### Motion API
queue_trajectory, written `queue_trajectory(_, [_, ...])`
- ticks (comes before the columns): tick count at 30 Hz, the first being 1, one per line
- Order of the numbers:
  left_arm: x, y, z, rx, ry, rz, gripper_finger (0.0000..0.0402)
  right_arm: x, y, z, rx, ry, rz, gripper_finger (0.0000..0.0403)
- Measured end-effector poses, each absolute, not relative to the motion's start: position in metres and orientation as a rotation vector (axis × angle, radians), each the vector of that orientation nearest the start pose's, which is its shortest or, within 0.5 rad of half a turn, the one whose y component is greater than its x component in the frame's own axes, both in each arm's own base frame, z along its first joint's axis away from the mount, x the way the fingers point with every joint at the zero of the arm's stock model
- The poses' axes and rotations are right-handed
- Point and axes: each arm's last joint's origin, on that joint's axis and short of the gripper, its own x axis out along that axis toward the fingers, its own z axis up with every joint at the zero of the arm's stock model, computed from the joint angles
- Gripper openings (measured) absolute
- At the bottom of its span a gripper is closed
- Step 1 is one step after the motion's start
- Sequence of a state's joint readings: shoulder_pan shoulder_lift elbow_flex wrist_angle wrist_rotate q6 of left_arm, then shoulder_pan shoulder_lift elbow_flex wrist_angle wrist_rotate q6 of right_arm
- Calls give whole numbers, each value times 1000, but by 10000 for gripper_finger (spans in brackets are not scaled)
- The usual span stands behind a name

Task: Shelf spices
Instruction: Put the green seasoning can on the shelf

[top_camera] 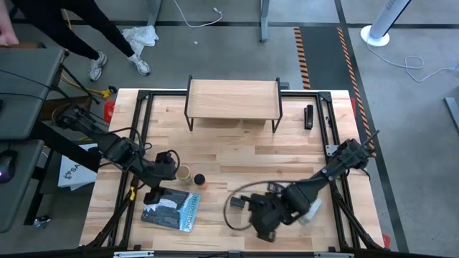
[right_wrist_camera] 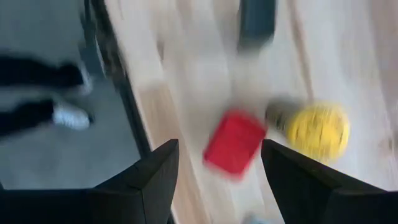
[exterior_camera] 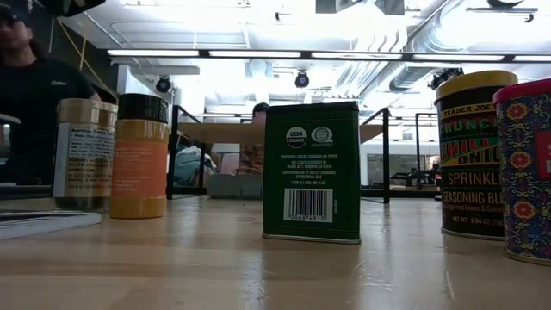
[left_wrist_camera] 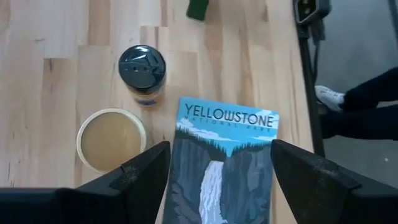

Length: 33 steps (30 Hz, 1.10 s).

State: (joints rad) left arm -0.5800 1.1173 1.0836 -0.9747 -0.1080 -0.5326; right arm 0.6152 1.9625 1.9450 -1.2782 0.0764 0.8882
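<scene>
The shelf (top_camera: 233,100), a wooden plank on black wire legs, stands at the table's far middle. The spices stand in a row in the low view: a tan-lidded jar (exterior_camera: 83,155), an amber jar with black cap (exterior_camera: 140,155), a green tin (exterior_camera: 312,172), a yellow-lidded jar (exterior_camera: 476,155) and a red tin (exterior_camera: 525,168). My left gripper (left_wrist_camera: 217,180) hangs open above the table's left part, beside the tan lid (left_wrist_camera: 111,138) and the black cap (left_wrist_camera: 142,68). My right gripper (right_wrist_camera: 221,180) hangs open over the near right, above the red tin (right_wrist_camera: 235,142) and yellow lid (right_wrist_camera: 317,130).
A flat Yellowstone card (left_wrist_camera: 224,162) lies under my left gripper, near the table's front left (top_camera: 172,209). A small dark bar (top_camera: 308,117) lies right of the shelf. Black frame rails (top_camera: 140,129) run along the table's sides. A person stands beyond the far left corner (top_camera: 100,43).
</scene>
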Motion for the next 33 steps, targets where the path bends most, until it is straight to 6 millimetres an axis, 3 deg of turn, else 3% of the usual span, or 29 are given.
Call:
queue_trajectory(6, [178,-112,302,-149,1083,-105,274,358,219,303,246,1127,-1,242])
queue_trajectory(12, [184,-120,293,-125,1122,-97,274,383,211,274,133,1149,26,287])
queue_trajectory(23, [188,-124,287,-89,1138,-88,274,409,192,236,141,1217,-56,301])
queue_trajectory(33, [188,-124,287,-83,1127,-75,274,415,181,228,216,1263,-78,301])
